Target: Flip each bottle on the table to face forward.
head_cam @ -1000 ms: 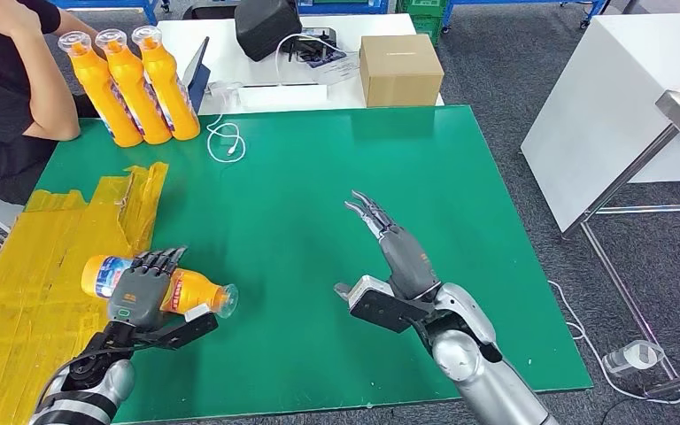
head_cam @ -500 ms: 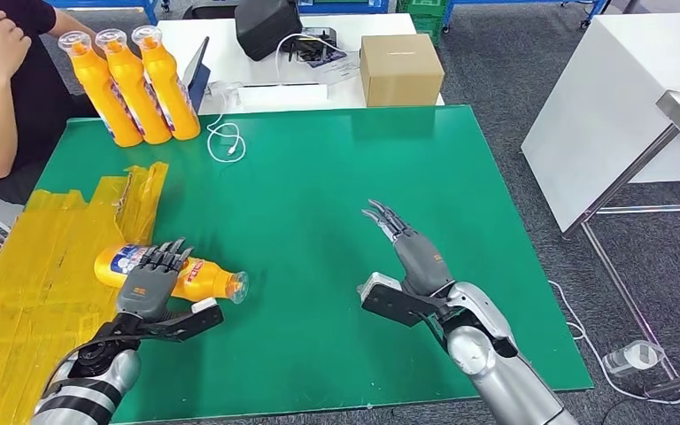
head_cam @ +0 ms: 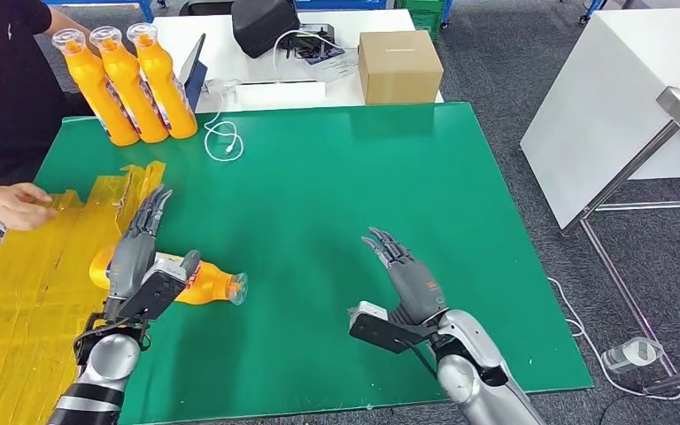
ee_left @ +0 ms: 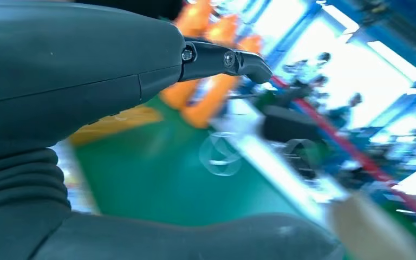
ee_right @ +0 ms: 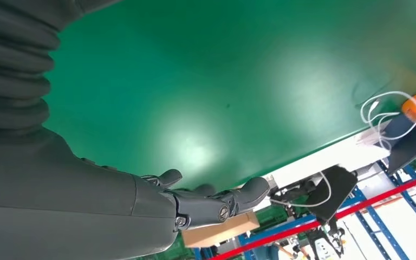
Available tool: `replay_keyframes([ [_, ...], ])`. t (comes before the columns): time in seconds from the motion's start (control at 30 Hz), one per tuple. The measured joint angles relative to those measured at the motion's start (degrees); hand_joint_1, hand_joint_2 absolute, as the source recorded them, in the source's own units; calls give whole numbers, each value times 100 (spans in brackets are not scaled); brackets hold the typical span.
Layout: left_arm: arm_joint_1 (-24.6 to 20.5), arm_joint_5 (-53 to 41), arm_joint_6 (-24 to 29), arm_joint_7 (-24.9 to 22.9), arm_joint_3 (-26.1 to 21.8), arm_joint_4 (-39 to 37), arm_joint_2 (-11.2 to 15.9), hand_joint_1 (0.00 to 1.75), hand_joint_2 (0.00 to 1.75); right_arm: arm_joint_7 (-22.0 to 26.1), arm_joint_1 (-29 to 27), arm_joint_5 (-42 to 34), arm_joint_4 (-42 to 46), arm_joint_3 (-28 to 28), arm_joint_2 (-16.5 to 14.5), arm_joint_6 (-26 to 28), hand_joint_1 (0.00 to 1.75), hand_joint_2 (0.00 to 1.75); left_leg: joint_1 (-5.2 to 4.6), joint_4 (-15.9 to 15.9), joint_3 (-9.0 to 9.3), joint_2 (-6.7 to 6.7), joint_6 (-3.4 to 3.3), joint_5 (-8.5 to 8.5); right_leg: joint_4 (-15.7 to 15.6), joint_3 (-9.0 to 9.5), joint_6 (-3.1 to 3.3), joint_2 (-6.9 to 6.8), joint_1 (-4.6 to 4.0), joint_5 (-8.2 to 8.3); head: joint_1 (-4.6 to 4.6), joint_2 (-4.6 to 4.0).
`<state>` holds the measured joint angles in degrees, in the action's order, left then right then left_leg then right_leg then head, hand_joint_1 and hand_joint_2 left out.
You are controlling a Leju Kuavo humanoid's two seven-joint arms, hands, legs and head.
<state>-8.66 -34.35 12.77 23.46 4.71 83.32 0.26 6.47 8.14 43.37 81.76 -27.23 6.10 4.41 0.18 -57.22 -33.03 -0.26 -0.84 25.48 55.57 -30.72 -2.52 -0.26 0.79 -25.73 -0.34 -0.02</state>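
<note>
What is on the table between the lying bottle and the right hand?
Nothing: in the head view, bare green table separates the lying bottle from the right hand.

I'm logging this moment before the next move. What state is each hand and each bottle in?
Left hand: open, fingers straight, raised over the lying bottle.
Right hand: open, holds nothing, above the green table.
Orange plastic bottle: lying on its side, clear cap towards the right hand.
Three orange bottles: upright, side by side at the far left corner.

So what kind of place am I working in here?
Probably a robotics lab or test workshop: a green work table in an open carpeted room, a white table with cables and a cardboard box, and blue shelving behind.
</note>
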Motion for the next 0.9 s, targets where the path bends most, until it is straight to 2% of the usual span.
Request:
replay_keyframes([
  [0.17, 206, 378, -550, 106, -73, 714, -110, 0, 0, -2, -123, 37, -83, -32, -235, 81, 0, 0, 3, 1, 0, 1, 1, -1, 1, -2, 0, 0, -4, 0, -1, 0],
  [0.4, 433, 977, -1101, 180, -155, 1097, -157, 0, 0, 119, -230, -113, -67, -30, -352, 168, 0, 0, 5, 1, 0, 1, 1, -1, 1, -2, 0, 0, -3, 0, 1, 0],
  [0.43, 458, 1254, -1338, 193, -164, 1122, -171, 0, 0, 234, -264, -203, -29, -21, -377, 247, 0, 0, 5, 1, 0, 0, 1, -1, 1, -2, 0, 0, -3, 0, 1, 0],
  [0.5, 575, 2228, -2289, 227, -146, 1183, -222, 0, 0, 626, -418, -252, 223, 9, -526, 659, 0, 0, 3, 1, -3, 1, 1, -1, 1, -3, 0, 0, -1, 0, 1, 0],
  [0.57, 719, 3072, -3274, 269, -55, 1225, -276, 0, 0, 878, -541, 59, 527, -24, -750, 1146, 0, 0, 2, 1, -6, 4, 2, 0, 1, -10, 0, 6, -1, 0, -1, 0],
  [0.6, 772, 3235, -3537, 299, 34, 1230, -301, 0, 0, 869, -553, 309, 616, -99, -865, 1350, 0, 0, 2, 1, -6, 7, 2, 1, 1, -14, 1, 9, -1, -1, -1, 0],
  [0.67, 832, 3215, -3626, 405, 273, 1227, -367, 0, 0, 781, -541, 627, 719, -333, -1076, 1808, 0, 0, 4, 1, -9, 8, 2, 1, 1, -18, 1, 13, -2, -1, -1, 0],
  [0.77, 921, 3043, -3405, 618, 616, 1269, -449, 0, 0, 746, -521, 614, 922, -612, -1265, 2390, 0, 0, 5, 2, -10, 6, 3, 0, 1, -16, 1, 11, -2, -1, -2, 0],
  [0.9, 1155, 2939, -3318, 738, 954, 1389, -579, 0, 0, 661, -480, 913, 1130, -732, -1305, 2433, 0, 0, 3, 2, -9, 7, 2, 0, 1, -15, 1, 13, 0, -1, 2, 0],
])
